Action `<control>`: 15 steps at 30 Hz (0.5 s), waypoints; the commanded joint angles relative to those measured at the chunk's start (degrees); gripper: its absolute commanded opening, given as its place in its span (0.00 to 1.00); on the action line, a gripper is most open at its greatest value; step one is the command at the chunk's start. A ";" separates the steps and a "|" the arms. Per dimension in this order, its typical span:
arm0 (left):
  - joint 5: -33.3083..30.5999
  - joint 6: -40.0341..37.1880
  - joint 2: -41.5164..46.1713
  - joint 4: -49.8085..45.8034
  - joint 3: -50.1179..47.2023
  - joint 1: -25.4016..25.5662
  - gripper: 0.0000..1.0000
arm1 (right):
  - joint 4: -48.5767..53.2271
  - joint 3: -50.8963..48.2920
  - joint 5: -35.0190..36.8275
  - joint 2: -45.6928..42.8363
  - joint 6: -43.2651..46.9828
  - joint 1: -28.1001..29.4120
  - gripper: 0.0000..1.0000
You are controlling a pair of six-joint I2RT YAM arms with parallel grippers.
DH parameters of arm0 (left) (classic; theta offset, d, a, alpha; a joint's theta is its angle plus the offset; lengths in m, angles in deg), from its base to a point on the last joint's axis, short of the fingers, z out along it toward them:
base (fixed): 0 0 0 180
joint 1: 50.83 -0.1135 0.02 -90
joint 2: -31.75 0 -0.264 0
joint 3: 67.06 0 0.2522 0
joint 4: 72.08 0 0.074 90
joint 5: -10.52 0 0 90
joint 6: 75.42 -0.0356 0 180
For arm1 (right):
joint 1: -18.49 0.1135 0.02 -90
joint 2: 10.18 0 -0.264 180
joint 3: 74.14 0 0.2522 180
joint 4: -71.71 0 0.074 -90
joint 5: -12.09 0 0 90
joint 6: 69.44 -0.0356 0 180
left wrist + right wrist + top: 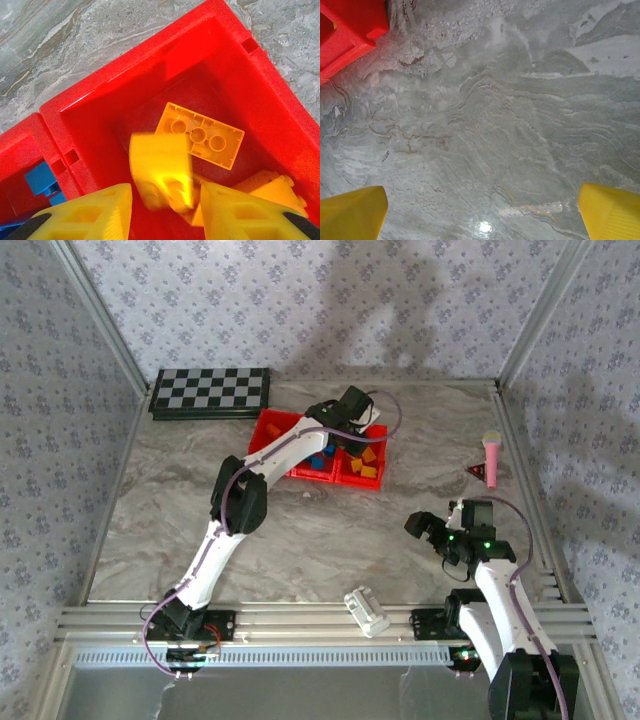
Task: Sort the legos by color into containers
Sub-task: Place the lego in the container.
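Left gripper (165,187) hangs over the red bins (100,100), right above the bin at the right end of the row. Its two yellow fingers (95,212) are a little way apart. A yellow brick (160,170) sits in the gap between the tips. The brick looks smeared, while everything around it is sharp, so I cannot tell if the fingers are pinching it or not.

Under it, on the floor of that bin, lies a flat orange brick (202,142). It is upside down (you can see three little rings on its belly). More orange bricks (272,187) are piled in the corner beside it. In the next bin over is a blue brick (42,180).

From the top camera, the three bins sit in a row near the far side of the table (300,530), with the long left arm lying over them.

Right gripper (482,195) is wide open. Its fingers point down at the bare grey table and hold nothing. One corner of the bins is near it.

A checkerboard (210,392) lies behind the bins. A pink toy (492,455) is off to the right, and a white ribbed cylinder (366,610) is at the near edge.
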 commanded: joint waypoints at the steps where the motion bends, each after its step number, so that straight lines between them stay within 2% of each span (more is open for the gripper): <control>1: 1.48 0.32 -1.78 1.08 1.05 0.18 0.42 | 0.72 1.65 -0.65 -0.58 0.91 -0.39 1.00; 9: 1.66 0.02 0.40 2.74 -1.37 0.42 0.49 | 1.06 1.51 -0.38 -2.11 0.38 -0.49 1.00; 15: 0.19 -0.02 8.50 7.20 -8.88 0.50 0.58 | 1.23 1.57 -0.42 -1.63 0.44 -0.48 1.00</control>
